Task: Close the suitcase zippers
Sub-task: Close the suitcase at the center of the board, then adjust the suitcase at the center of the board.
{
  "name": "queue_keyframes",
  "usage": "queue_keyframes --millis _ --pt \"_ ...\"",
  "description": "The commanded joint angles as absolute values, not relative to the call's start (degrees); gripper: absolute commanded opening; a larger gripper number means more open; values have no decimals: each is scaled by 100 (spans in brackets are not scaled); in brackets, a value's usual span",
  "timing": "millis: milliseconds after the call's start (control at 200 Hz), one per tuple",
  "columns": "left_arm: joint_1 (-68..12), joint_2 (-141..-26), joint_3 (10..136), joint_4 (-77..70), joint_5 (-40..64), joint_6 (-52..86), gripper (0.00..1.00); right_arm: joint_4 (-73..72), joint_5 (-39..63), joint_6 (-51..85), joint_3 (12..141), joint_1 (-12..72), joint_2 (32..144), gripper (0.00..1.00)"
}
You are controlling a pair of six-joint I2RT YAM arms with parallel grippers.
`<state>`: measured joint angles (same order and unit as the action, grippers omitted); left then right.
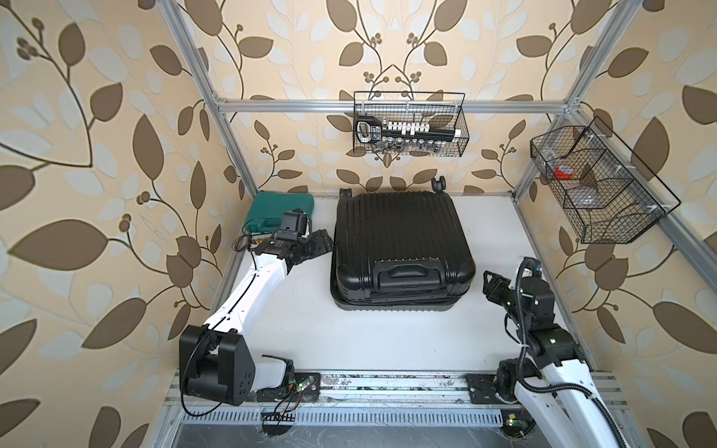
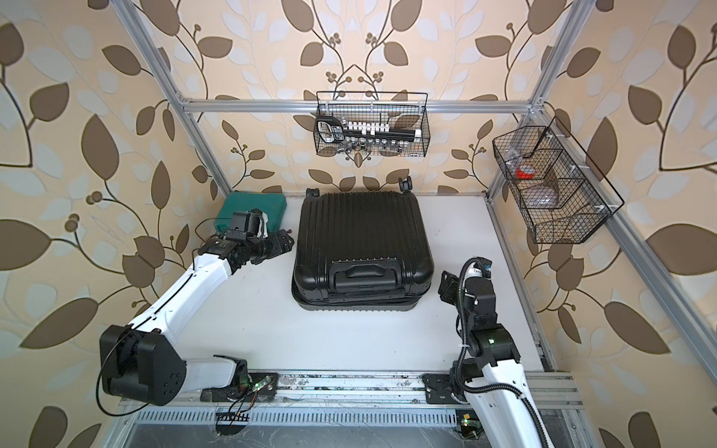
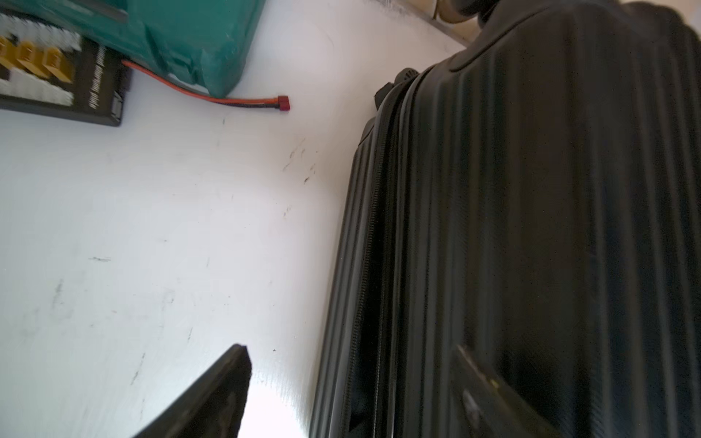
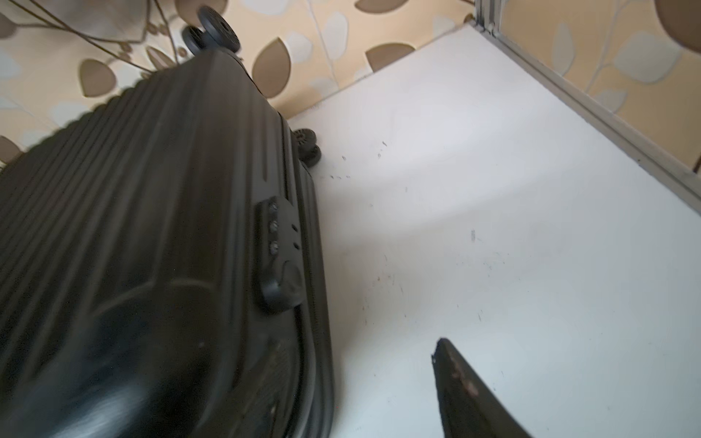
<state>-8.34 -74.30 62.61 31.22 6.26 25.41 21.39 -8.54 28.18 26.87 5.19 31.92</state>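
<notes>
The black ribbed suitcase [image 1: 395, 232] [image 2: 361, 232] lies flat mid-table, wheels toward the back wall and handle [image 1: 409, 273] toward the front. Its upper shell sits slightly askew on the lower one. The zippers' track [image 3: 373, 265] runs along the left side seam, with a dark gap between the two halves; no pull shows. My left gripper [image 1: 324, 246] [image 3: 352, 379] is open right beside that seam. My right gripper [image 1: 490, 285] [image 4: 360, 375] is open just off the case's front right corner, below the combination lock [image 4: 280, 250]. Neither holds anything.
A green tool case [image 1: 281, 211] lies at the back left, with a connector board [image 3: 57, 76] and a red wire [image 3: 282, 103] beside it. Wire baskets hang on the back wall [image 1: 409, 124] and on the right frame [image 1: 597, 186].
</notes>
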Motion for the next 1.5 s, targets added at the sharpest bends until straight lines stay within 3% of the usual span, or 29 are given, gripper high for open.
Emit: queue_keyframes --millis 0,140,230,370,470,560,710,840,1085,1495 --pt "-1024 -7053 6585 3929 215 2519 86 1745 -1077 2532 2703 545 3749 62" --pt "-2056 -6772 6757 4466 -1183 3127 93 1444 -491 2201 2862 547 4422 62" --pt "-2677 -6797 7072 5144 -2012 4039 88 1194 79 2089 2816 556 4535 62" --pt "-3025 -6952 7440 5435 -1306 4396 76 822 643 2074 2598 584 4474 63" --pt "-3233 -6961 7492 5407 -1092 4815 76 647 903 2088 2497 681 4507 63" --pt "-3649 -6970 7671 5640 -1668 5180 78 570 916 2035 2506 891 4632 63" --pt "-4103 -7020 7917 5862 -2011 5669 88 439 751 1969 2577 1370 4845 63" --pt "-4437 -7127 7919 5792 -1871 6253 86 283 452 1963 2635 1879 4966 63" --pt "-4588 -7499 7976 6091 -1633 7392 79 243 -168 1972 2805 2660 5238 63" --pt "-4588 -8424 8188 6200 -1431 8304 73 435 -581 2043 2982 3034 4983 63"
